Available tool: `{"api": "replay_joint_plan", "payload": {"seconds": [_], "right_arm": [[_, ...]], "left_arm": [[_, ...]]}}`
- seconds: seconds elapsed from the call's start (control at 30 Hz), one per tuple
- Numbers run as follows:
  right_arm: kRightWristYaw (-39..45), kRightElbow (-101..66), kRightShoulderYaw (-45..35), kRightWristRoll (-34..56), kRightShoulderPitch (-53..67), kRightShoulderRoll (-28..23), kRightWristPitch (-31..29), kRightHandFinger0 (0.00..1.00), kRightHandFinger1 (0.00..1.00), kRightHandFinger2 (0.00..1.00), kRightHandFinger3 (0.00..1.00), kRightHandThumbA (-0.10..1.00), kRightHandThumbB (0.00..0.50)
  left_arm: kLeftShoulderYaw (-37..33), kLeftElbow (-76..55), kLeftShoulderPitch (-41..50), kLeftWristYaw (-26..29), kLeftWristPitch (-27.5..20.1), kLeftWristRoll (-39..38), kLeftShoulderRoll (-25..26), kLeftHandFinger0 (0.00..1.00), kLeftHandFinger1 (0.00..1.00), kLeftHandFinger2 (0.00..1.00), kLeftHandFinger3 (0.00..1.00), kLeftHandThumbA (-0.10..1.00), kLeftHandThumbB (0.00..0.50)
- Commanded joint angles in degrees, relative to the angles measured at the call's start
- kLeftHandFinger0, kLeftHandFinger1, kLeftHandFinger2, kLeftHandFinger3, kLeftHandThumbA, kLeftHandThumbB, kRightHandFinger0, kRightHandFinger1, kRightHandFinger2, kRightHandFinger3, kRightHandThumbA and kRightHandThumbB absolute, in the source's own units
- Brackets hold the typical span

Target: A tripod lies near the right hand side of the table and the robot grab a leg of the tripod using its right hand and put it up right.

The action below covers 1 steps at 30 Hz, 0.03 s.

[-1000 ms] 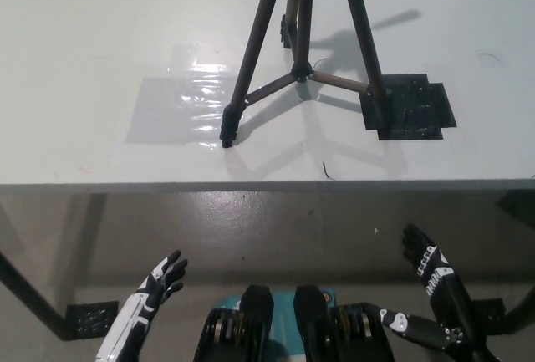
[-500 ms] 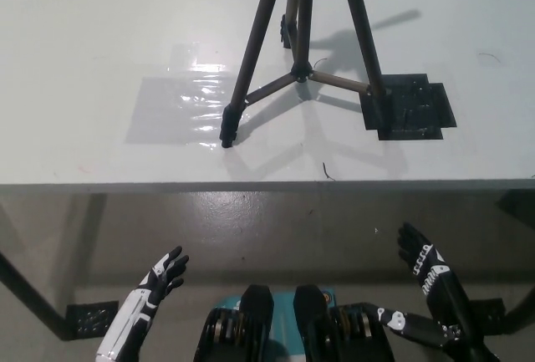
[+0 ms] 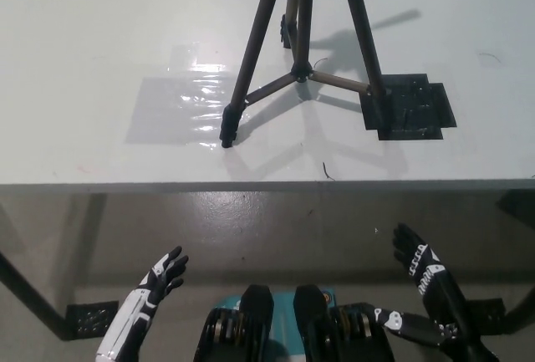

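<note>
Head view: I note the tripod (image 3: 303, 61) already upright on the table (image 3: 100, 36), well beyond my empty, spread right hand (image 3: 418, 263); light, stiff, tippy, so I'd grip mid-leg; left hand (image 3: 159, 282) idle, spread.

The tripod (image 3: 303, 53) runs off the top edge, head unseen; my left arm (image 3: 125, 328) is cut by the bottom edge.

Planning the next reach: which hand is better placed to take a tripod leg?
Right. The black right hand hangs open below the table edge, roughly under the dark metal tripod's near right leg on the black tape patch. The white left hand rests open, further left of either near leg.
</note>
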Motion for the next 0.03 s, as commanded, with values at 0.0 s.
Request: {"api": "replay_joint_plan", "payload": {"seconds": [0.0], "right_arm": [[1.09,-0.74,0.26,-0.53,-1.39,-0.26,-0.52,1.00,1.00,1.00,1.00,1.00,0.184]], "left_arm": [[0.58,-1.75,-0.39,-0.04,-0.23,-0.29,0.98,1.00,1.00,1.00,1.00,1.00,0.304]]}}
